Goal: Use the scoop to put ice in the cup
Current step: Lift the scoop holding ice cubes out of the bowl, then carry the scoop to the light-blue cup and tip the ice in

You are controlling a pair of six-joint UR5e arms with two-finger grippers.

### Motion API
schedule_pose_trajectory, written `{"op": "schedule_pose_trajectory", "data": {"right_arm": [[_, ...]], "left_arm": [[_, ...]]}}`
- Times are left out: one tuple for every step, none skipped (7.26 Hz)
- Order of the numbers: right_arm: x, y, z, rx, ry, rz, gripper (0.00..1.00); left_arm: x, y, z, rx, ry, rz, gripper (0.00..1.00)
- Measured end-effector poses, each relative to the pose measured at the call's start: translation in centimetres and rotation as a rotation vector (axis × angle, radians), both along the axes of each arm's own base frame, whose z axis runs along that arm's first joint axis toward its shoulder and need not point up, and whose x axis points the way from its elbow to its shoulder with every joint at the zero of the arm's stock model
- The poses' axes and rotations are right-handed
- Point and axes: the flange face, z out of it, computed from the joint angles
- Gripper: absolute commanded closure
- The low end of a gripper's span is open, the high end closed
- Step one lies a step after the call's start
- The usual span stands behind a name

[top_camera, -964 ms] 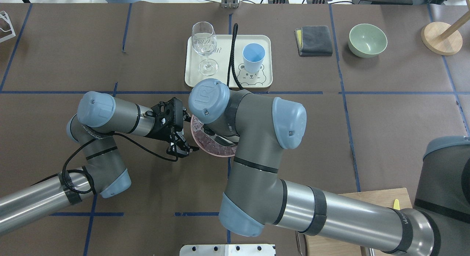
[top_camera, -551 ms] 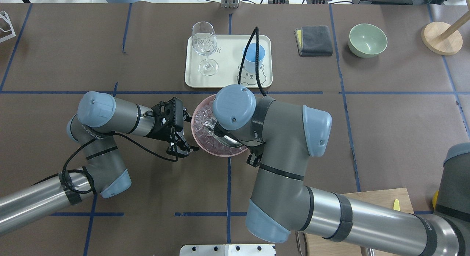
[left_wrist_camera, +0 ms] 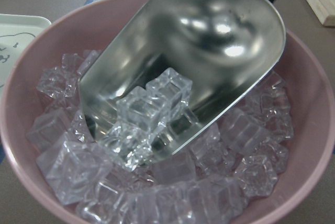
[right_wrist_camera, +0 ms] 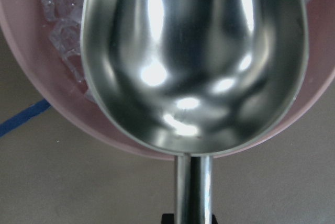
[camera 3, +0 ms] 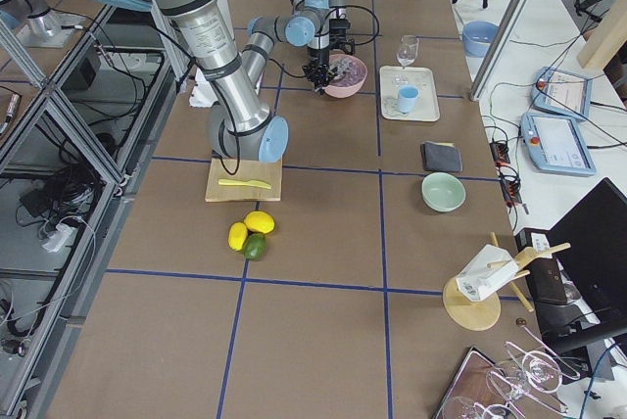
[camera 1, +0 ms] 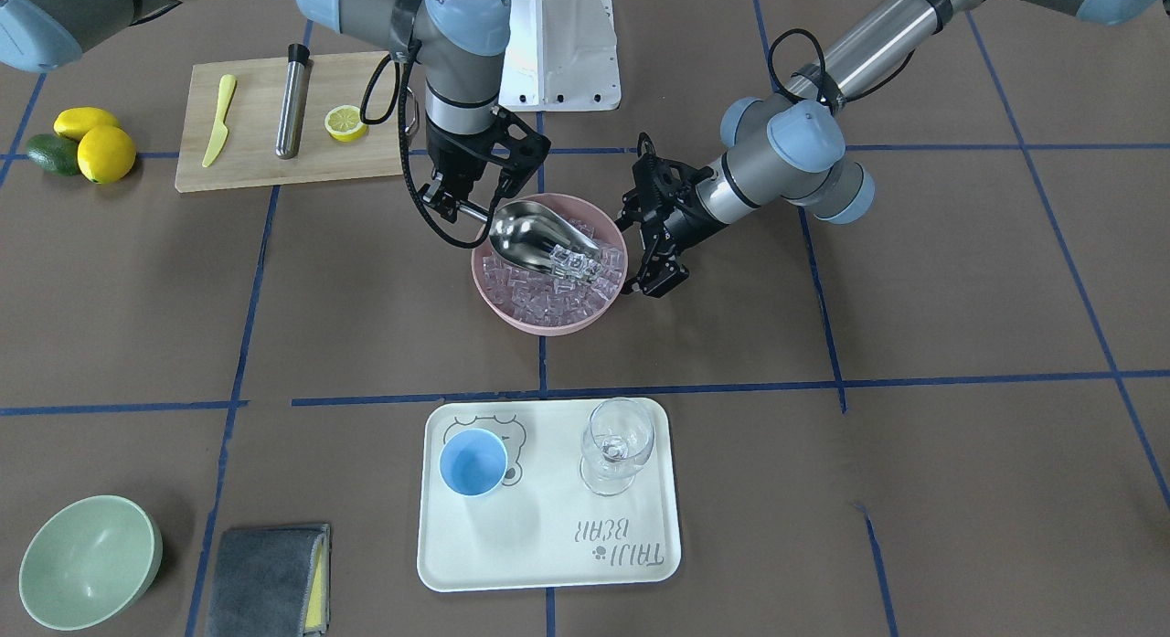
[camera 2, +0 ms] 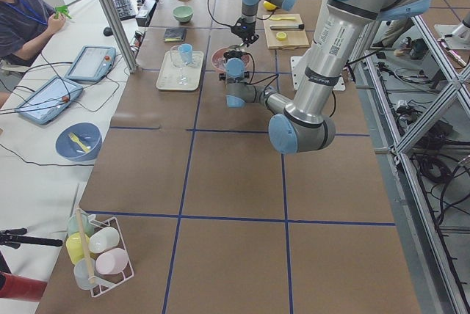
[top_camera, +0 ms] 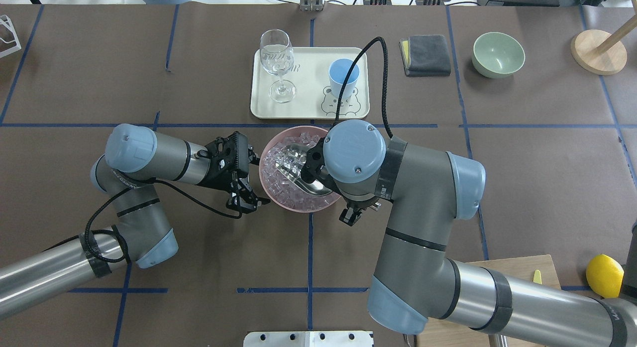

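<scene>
The steel scoop [camera 1: 535, 237] lies tilted in a pink bowl [camera 1: 548, 327], mouth on the ice [camera 1: 539, 297]. A few cubes [left_wrist_camera: 152, 110] sit near its front lip; the scoop [left_wrist_camera: 209, 51] fills the left wrist view. My right gripper [camera 1: 468, 207] is shut on the scoop's handle [right_wrist_camera: 192, 187] at the bowl's robot-side rim. My left gripper [camera 1: 640, 288] sits at the bowl's rim [top_camera: 298, 210] on the robot's left and is wide open. The light-blue cup [camera 1: 473, 463] stands empty on a cream tray, apart from both grippers; it also shows in the overhead view [top_camera: 343, 75].
The cream tray [camera 1: 548, 550] also bears a clear stemmed glass [camera 1: 619, 447]. A green bowl [camera 1: 87, 559] and grey cloth [camera 1: 265, 568] lie beyond the cup. A cutting board [camera 1: 265, 166] with knife, steel cylinder and lemon half lies near the robot, with lemons [camera 1: 105, 153] beside it.
My right arm has swung to the right and uncovered the bowl. The scoop has come through the ice and now holds a few cubes. The left gripper has not moved.
</scene>
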Motion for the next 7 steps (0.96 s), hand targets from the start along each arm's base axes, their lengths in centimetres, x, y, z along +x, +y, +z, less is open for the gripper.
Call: {"op": "schedule_pose_trajectory", "data": {"right_arm": [[0.7, 0.2, 0.2, 0.0, -0.036, 0.02, 1.0], [1.0, 0.4, 0.8, 0.002, -0.086, 0.043, 1.0], [1.5, 0.3, 1.3, -0.004, -0.129, 0.064, 1.0], [2.5, -0.2, 1.1, -0.016, -0.153, 0.08, 1.0], [4.3, -1.6, 0.8, -0.05, -0.153, 0.1, 1.0], [6.3, -3.4, 0.5, -0.094, -0.139, 0.126, 1.0], [8.3, -5.4, -0.1, -0.13, -0.119, 0.157, 1.0]], "left_arm": [[0.0, 0.0, 0.0, 0.0, 0.0, 0.0, 0.0], [0.0, 0.0, 0.0, 0.0, 0.0, 0.0, 0.0], [0.0, 0.0, 0.0, 0.0, 0.0, 0.0, 0.0], [0.0, 0.0, 0.0, 0.0, 0.0, 0.0, 0.0], [0.0, 0.0, 0.0, 0.0, 0.0, 0.0, 0.0], [0.0, 0.0, -0.1, 0.0, 0.001, 0.001, 0.0], [0.0, 0.0, -0.1, 0.001, 0.001, 0.001, 0.0]]}}
